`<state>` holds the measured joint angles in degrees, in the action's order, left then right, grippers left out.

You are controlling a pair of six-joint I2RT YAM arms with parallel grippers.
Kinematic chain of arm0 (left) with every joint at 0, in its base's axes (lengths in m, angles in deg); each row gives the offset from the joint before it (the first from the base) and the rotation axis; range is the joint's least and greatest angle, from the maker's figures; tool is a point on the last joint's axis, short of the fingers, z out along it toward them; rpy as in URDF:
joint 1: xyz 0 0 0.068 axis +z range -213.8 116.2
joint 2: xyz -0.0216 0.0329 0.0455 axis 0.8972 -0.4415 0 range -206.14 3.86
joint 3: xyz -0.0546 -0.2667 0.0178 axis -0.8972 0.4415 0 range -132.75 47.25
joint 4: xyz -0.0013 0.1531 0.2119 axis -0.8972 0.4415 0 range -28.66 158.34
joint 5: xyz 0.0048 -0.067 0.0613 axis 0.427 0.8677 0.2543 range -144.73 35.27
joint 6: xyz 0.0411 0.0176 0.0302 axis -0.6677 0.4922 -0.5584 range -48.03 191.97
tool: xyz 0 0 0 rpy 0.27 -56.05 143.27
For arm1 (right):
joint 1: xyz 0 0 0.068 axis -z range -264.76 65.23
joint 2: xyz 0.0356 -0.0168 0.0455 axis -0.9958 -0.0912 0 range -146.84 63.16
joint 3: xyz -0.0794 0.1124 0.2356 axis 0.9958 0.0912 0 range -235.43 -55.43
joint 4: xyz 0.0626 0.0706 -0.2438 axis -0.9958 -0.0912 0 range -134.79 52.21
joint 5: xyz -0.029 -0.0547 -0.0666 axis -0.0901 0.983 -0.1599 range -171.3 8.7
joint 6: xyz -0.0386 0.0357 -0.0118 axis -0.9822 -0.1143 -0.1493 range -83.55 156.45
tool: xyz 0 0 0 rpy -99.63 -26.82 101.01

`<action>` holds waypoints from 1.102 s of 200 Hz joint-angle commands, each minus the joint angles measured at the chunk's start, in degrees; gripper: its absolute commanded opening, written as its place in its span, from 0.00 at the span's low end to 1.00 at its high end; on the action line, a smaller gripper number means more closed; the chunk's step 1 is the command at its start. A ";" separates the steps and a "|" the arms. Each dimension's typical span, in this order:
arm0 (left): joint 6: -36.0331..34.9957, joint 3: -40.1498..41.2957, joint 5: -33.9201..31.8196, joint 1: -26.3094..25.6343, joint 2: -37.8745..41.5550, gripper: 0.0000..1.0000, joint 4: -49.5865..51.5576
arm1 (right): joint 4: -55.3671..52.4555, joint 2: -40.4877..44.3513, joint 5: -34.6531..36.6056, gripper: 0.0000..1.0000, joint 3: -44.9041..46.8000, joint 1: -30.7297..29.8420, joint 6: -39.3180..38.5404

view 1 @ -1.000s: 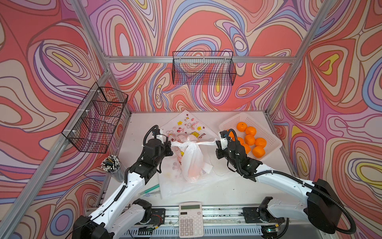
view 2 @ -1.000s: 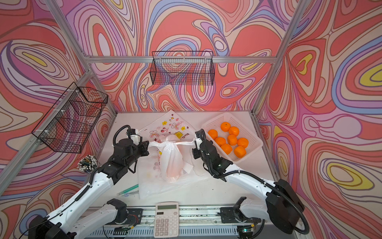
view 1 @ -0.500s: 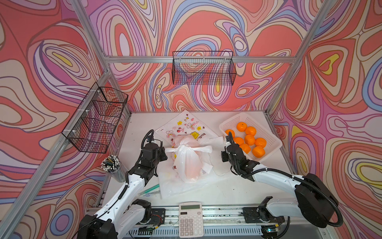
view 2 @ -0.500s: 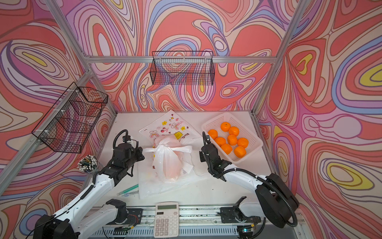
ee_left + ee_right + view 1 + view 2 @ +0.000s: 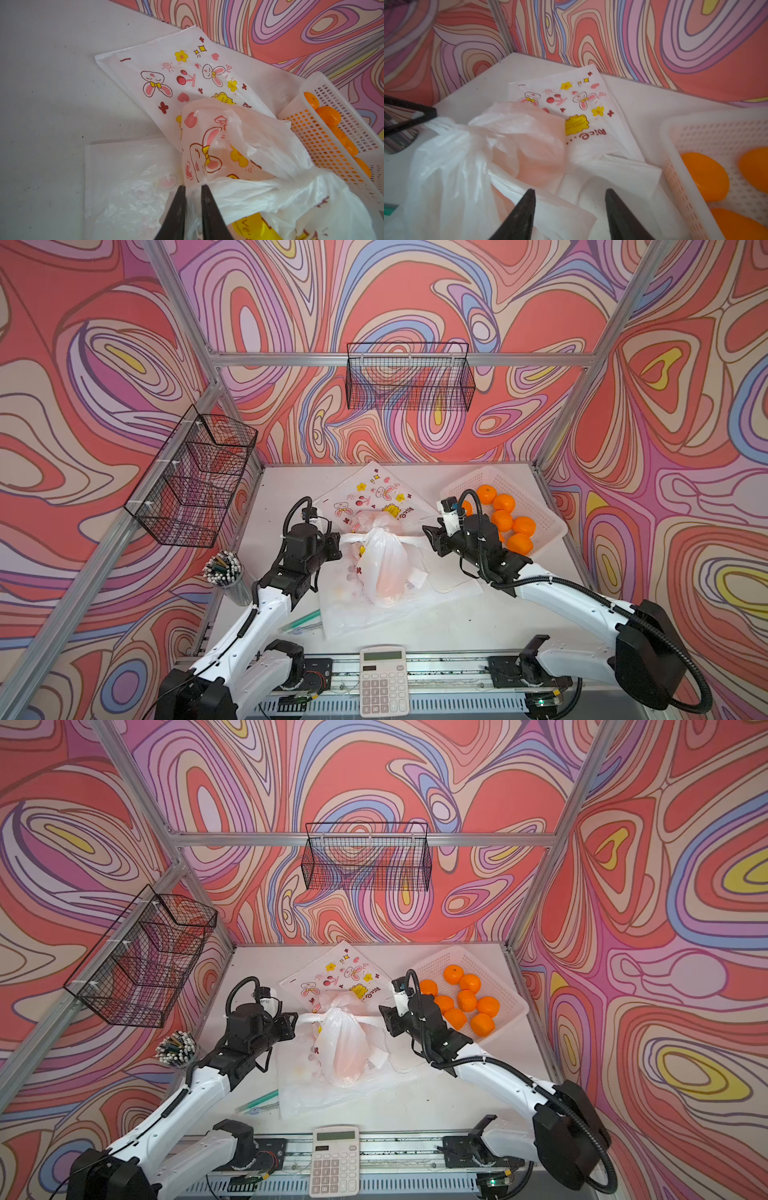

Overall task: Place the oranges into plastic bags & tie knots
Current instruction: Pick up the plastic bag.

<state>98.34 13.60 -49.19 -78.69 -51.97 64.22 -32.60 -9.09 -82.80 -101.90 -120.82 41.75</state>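
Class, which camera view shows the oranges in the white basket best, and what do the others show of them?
A top view: the oranges lie in the white basket, seen whole from above. The left wrist view sees them partly over the basket's near rim, partly through its perforated wall; the right wrist view catches blurred parts of three.

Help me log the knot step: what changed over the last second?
The left gripper and right gripper pulled outward from the knot, then came back in. The right now stands open, off its handle end; the left shows a narrow gap around its own. Unchanged: oranges, basket, flat bags, calculator.
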 commanded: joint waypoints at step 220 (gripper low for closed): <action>41.45 -6.11 1.89 0.48 -1.53 0.96 12.93 | -24.69 -11.95 -9.96 0.98 -11.74 1.51 -35.90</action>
<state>131.19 5.86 -46.81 -78.69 -51.82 79.65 -54.30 -18.88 -93.70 -111.70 -119.66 12.16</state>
